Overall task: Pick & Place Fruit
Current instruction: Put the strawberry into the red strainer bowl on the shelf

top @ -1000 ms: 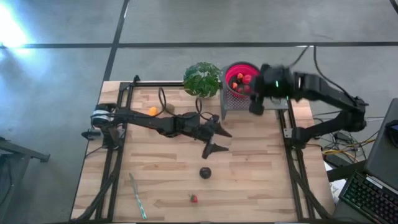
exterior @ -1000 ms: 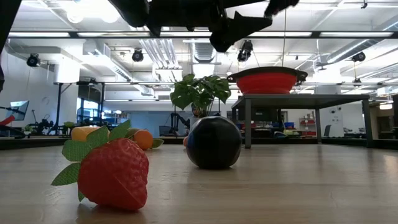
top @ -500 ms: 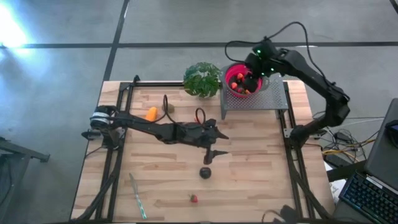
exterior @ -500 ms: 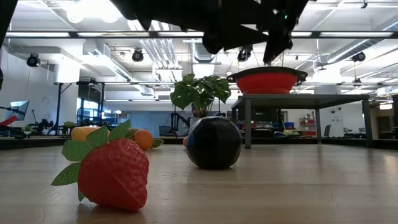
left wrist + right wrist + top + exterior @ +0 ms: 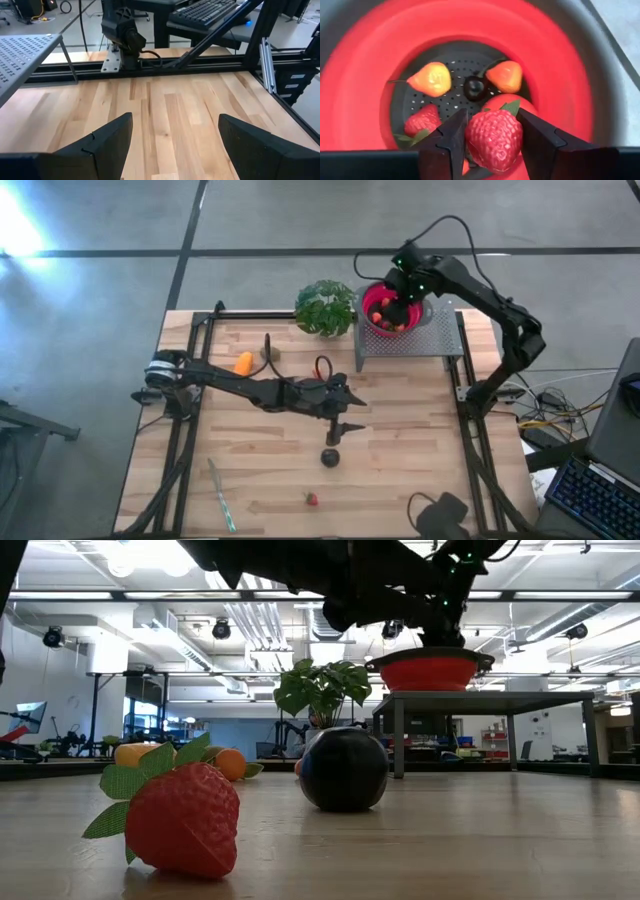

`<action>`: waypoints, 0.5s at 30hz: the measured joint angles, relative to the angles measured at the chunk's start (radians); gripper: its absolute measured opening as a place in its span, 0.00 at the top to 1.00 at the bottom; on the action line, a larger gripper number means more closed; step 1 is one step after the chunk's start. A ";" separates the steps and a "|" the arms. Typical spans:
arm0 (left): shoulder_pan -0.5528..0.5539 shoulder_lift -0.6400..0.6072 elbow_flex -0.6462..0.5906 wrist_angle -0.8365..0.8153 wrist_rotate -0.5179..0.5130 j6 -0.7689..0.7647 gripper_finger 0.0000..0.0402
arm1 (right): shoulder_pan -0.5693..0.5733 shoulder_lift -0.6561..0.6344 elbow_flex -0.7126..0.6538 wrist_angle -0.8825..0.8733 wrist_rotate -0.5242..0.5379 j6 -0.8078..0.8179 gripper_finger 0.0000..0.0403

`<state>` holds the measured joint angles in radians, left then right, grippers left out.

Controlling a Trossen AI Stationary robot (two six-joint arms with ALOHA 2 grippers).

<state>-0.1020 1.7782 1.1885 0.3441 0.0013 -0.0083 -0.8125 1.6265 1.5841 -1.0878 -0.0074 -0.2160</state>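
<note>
At the table's near edge, about six o'clock in the overhead view, a lone red strawberry [image 5: 311, 499] lies on the wood, with a thin pale stick [image 5: 221, 496] off toward seven o'clock. Just beyond it, near the centre of the table, sits a dark round fruit [image 5: 330, 457], and directly above that hovers the left gripper [image 5: 343, 413], its fingers spread wide and holding nothing (its wrist camera shows only bare boards between them). Farther back, at about ten o'clock, an orange fruit [image 5: 244, 362] rests beside the left arm, apart from it. At the far edge, near twelve o'clock, stands a leafy green plant [image 5: 325, 306]; just beside it, toward one o'clock, a red bowl [image 5: 372, 292] sits on a grey perforated stand [image 5: 435, 340]. The right gripper [image 5: 492, 134] hangs over the bowl with its fingers pinched on a second strawberry [image 5: 493, 138], held above several fruits already lying inside: yellow-orange pieces, a small dark one and another strawberry. The step in hand appears to be the drop of this strawberry into the bowl. The next move likely calls for the right fingers to part while centred over the bowl, and for the left gripper to come down around the dark round fruit below it.
</note>
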 joint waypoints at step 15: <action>0.000 0.000 0.000 -0.004 0.000 -0.014 0.25 | -0.004 0.037 0.000 0.001 0.007 0.007 0.65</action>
<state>-0.1020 1.7782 1.1885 0.3405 0.0017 -0.0218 -0.8165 1.6636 1.5841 -1.0871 -0.0002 -0.2092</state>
